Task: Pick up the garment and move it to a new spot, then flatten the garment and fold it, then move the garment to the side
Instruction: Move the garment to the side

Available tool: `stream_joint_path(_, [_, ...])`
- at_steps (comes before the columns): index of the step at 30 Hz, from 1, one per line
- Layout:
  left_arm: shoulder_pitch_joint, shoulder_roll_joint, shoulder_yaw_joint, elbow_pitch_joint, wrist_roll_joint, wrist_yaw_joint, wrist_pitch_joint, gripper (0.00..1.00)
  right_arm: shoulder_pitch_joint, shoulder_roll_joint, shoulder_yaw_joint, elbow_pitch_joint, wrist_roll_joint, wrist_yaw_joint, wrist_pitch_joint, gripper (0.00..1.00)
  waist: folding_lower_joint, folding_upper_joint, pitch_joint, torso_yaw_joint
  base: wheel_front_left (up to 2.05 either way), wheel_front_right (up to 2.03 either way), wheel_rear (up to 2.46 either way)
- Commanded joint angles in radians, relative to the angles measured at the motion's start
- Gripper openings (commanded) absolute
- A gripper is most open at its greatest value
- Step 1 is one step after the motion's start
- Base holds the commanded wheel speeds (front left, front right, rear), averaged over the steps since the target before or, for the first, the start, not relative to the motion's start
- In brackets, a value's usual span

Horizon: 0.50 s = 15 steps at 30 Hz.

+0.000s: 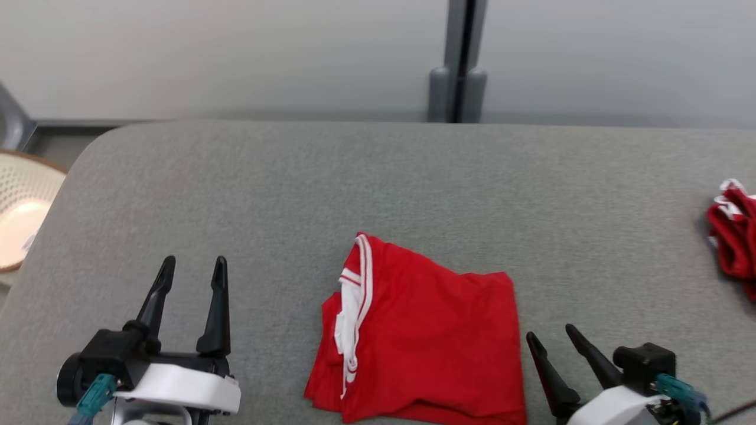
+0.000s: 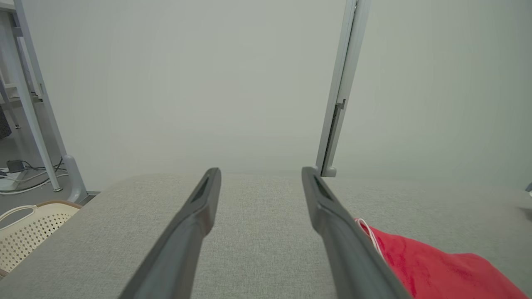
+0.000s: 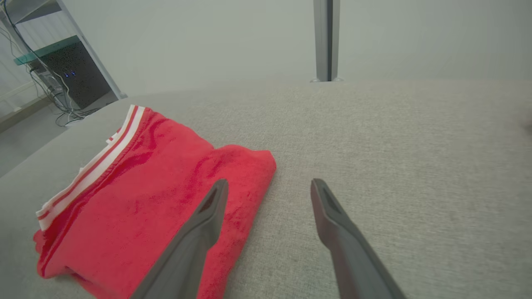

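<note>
Head view: the garment lies folded into a rough rectangle on the table, and the frame cuts off its near edge. It is soft red knit with a white striped band bunched along its left side. The table is covered in grey woven fabric, with a rounded corner far left of the garment. The left gripper stands well left of the garment and the right gripper just beside its right edge. Both have their fingers spread wide, with nothing between them. Far right of the garment, a second red cloth is half cut off. Far left, a cream perforated basket is also cropped.

Left wrist view: one dark tapered finger hides part of the garment's corner.

Right wrist view: one finger overlaps the garment's right fold; I cannot tell whether it touches.
</note>
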Motion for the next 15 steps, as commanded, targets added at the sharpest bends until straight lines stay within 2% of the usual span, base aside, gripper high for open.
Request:
stream_joint_path(1, [-0.038, -0.003, -0.002, 0.011, 0.004, -0.009, -0.013, 1.00, -0.035, 0.014, 0.017, 0.062, 0.020, 0.000, -0.007, 1.00, 0.0000, 0.0000, 0.051, 0.050, 0.00, 0.00, 0.00])
stream_joint_path(8, [-0.109, -0.026, -0.012, 0.064, 0.001, -0.029, -0.048, 1.00, -0.131, 0.060, 0.113, 0.308, 0.098, 0.000, -0.005, 1.00, 0.0000, 0.0000, 0.103, 0.092, 0.00, 0.00, 0.00])
stream_joint_path(9, [-0.116, -0.030, -0.012, 0.072, 0.000, -0.031, -0.052, 1.00, -0.138, 0.072, 0.118, 0.331, 0.121, 0.000, -0.012, 0.87, 0.0000, 0.0000, 0.106, 0.093, 0.00, 0.00, 0.00])
stream_joint_path(10, [-0.122, -0.032, -0.011, 0.080, 0.000, -0.033, -0.056, 1.00, -0.144, 0.072, 0.134, 0.350, 0.126, 0.000, -0.009, 0.53, 0.0000, 0.0000, 0.108, 0.093, 0.00, 0.00, 0.00])
stream_joint_path(11, [-0.129, -0.034, -0.007, 0.092, 0.003, -0.037, -0.062, 1.00, -0.153, 0.068, 0.161, 0.376, 0.145, 0.000, -0.018, 0.00, 0.0000, 0.0000, 0.111, 0.089, 0.00, 0.00, 0.00])
stream_joint_path(15, [-0.136, -0.025, -0.004, 0.107, 0.014, -0.039, -0.068, 1.00, -0.176, 0.042, 0.192, 0.382, 0.154, 0.000, -0.043, 0.00, 0.0000, 0.0000, 0.115, 0.073, 0.00, 0.00, 0.00])
